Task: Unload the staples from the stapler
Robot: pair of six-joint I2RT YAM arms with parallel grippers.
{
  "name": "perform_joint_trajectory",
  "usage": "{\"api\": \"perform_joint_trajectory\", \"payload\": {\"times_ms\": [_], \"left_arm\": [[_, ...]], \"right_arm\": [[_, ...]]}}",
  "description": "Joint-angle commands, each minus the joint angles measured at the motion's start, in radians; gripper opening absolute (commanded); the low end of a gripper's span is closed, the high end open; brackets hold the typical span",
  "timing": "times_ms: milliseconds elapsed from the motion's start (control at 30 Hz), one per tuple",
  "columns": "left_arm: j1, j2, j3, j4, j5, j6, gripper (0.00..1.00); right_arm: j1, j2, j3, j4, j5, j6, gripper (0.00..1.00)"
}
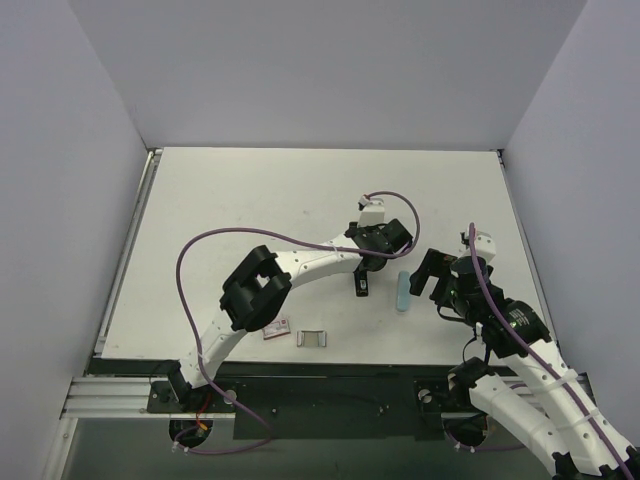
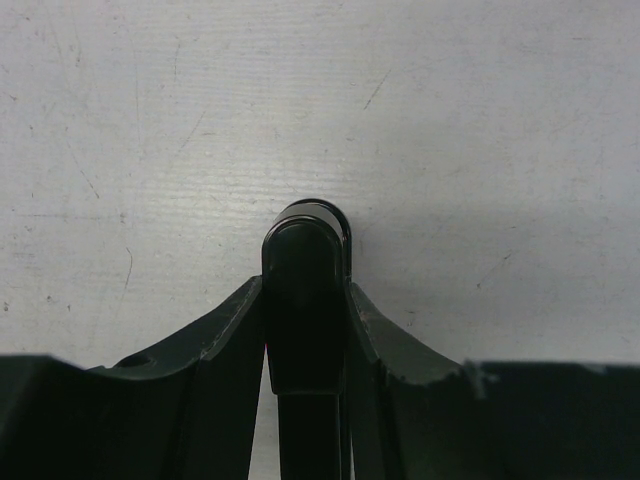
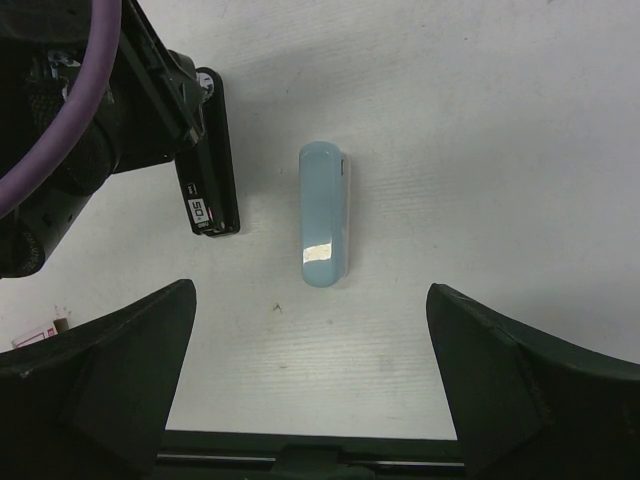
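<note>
The top external camera sits high above and behind the arm bases, looking down and forward over the whole table (image 1: 250, 200) from its near edge to its far edge. The left wrist camera is low and very close, facing along the left pincer (image 2: 305, 288), so the stapler (image 2: 305, 330) fills the lower middle. The right wrist camera looks down from higher up, between the fingers of the right pincer (image 3: 310, 300). It shares with the top view the stapler, the teal piece (image 3: 325, 215) and the patch toward the table's right edge.

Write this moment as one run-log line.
left gripper: straddling stapler, grip unclear | right gripper: open, near teal piece
</note>
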State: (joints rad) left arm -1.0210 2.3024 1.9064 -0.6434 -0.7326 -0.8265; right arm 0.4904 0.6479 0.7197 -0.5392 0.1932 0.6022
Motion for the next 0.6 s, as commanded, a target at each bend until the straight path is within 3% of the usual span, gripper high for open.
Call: {"api": "perform_joint_trajectory", "payload": {"times_ms": [0, 567], "left_arm": [[0.006, -0.069, -0.007, 0.052, 0.015, 0.067, 0.0], [0.03, -0.411, -0.441, 0.404, 0.369, 0.547, 0.0]], "right_arm": [[-0.004, 0.001, 0.014, -0.019, 0.014, -0.004, 0.93], [-0.006, 0.002, 0.084, -0.077, 0.029, -0.068, 0.92]]}}
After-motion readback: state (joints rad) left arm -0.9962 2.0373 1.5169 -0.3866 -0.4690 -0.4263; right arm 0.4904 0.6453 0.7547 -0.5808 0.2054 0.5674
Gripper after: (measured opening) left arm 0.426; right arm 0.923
